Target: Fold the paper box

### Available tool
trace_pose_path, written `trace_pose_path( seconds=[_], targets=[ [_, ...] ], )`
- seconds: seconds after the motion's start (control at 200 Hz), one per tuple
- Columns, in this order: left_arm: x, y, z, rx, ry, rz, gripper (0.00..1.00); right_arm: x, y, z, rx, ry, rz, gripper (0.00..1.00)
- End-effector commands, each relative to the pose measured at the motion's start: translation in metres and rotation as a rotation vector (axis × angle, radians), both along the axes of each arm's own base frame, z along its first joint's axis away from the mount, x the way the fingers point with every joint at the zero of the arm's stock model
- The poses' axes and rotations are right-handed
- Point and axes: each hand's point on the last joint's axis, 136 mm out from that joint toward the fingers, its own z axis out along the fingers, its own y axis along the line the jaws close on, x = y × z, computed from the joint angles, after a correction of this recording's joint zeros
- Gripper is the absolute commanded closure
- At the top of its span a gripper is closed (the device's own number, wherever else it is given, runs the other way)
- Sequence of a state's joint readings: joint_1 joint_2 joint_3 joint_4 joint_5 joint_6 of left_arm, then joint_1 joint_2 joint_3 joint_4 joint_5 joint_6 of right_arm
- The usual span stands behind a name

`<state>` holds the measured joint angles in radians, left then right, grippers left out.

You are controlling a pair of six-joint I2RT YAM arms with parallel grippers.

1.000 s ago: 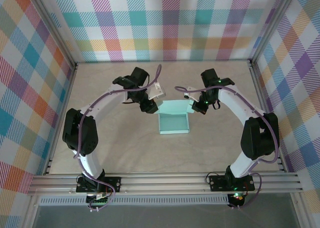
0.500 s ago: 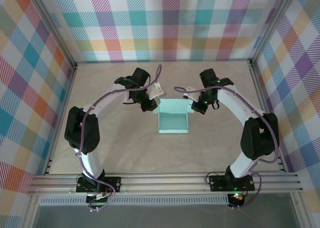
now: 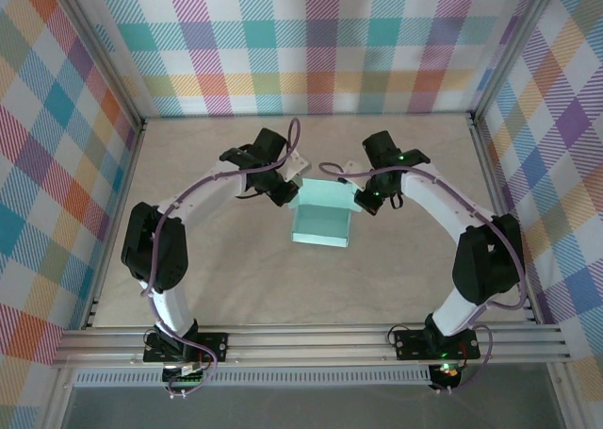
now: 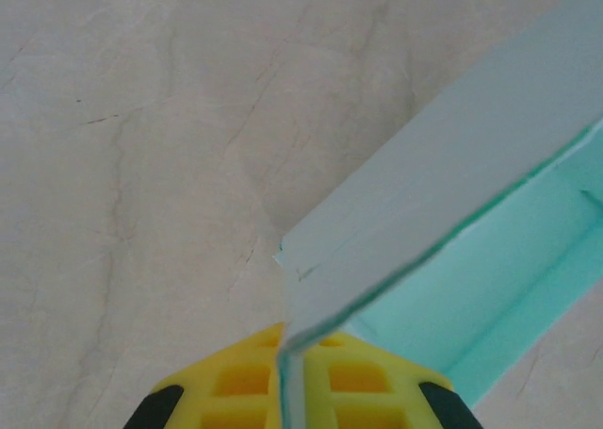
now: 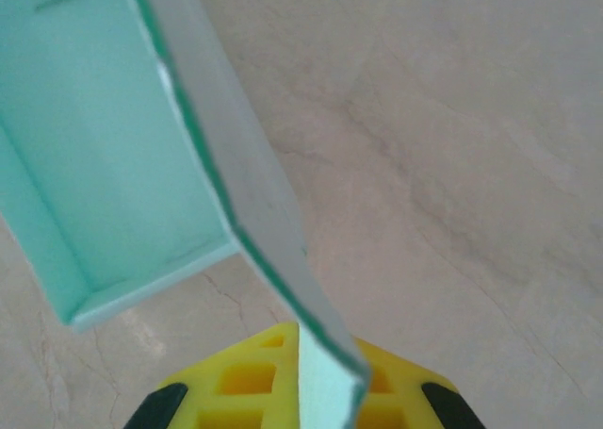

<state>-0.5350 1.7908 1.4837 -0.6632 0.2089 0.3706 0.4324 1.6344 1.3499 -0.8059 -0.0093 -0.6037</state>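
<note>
Left claw pinches a side panel of the pale mint-blue thin-card paper box between yellow pads, and the right claw clamps the opposite panel, as our wrist views show. From above we see the open box on the beige worktop between both arms, whose dark wrists hide those grips; whether it rests flat we cannot tell.

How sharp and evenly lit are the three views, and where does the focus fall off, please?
Top external: even light, no glare, paper box crisp. Left wrist: the box edge softens close to the left gripper, while the table veins look sharper. Right wrist: the box edge blurs near the right gripper, table soft too.
</note>
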Motion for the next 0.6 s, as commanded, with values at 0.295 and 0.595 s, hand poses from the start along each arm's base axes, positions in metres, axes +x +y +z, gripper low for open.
trace_pose_path(
  seconds=[0.295, 0.595],
  targets=[
    [0.013, -0.019, 0.036, -0.233, -0.006, 0.353, 1.0, 0.013, 0.018, 0.047, 0.197, -0.158, -0.233, 1.0],
    [0.013, -0.036, 0.045, -0.327, 0.009, 0.458, 1.0, 0.021, 0.017, 0.057, 0.334, -0.125, -0.533, 1.0]
  ],
)
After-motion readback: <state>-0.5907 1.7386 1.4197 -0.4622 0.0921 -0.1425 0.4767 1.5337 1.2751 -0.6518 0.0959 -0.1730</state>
